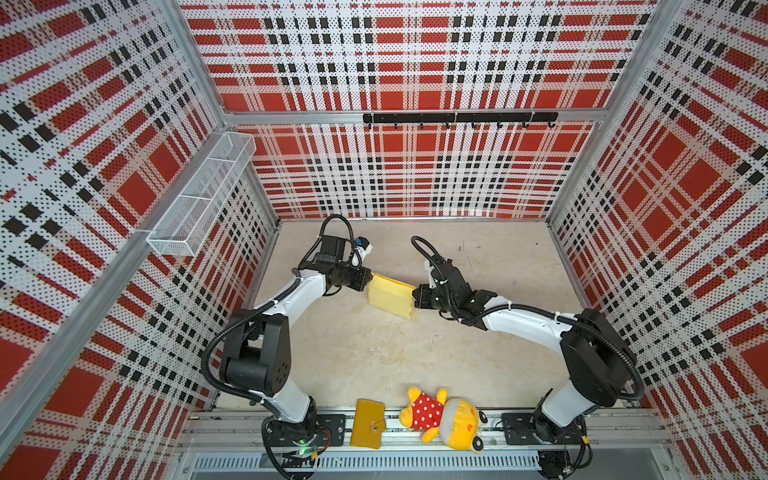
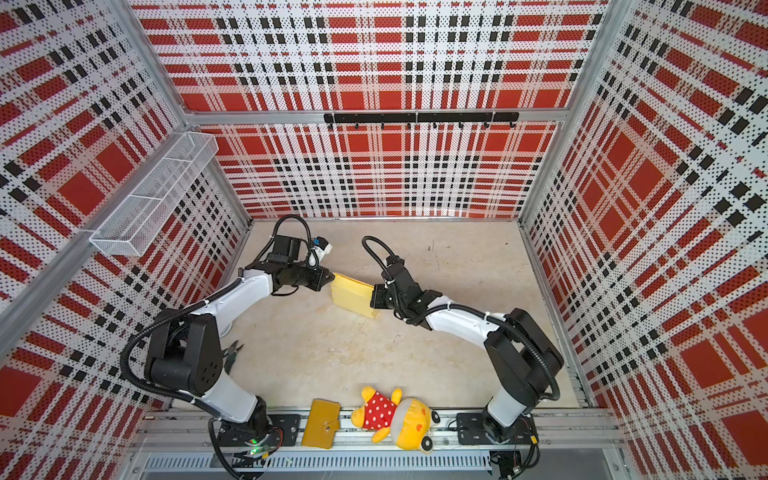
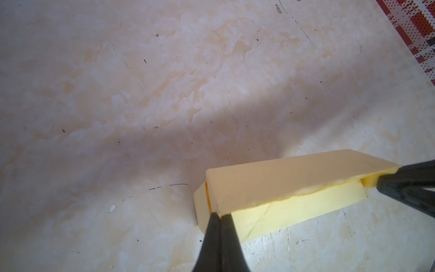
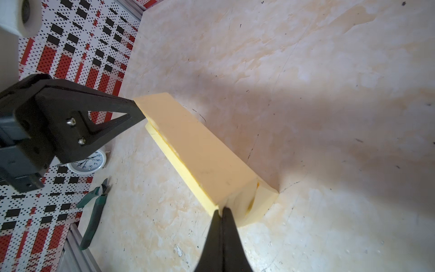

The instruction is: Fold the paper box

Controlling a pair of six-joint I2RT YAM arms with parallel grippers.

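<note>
On the table [image 1: 374, 365], between the two arms, sits the paper box [image 1: 390, 297], lid down but not tucked (a gap shows along the front in the left wrist view). Treat it as light, thin card: stiff at the creases, quick to dent, likely to slide if you push from one side only. Hold it at the lid's end corners, not mid-panel. The left gripper [image 3: 219, 215] is closed, tips touching one lid corner. The right gripper [image 4: 222, 209] is closed too, tips at the opposite corner. Can't tell if either pinches card or just presses.
</note>
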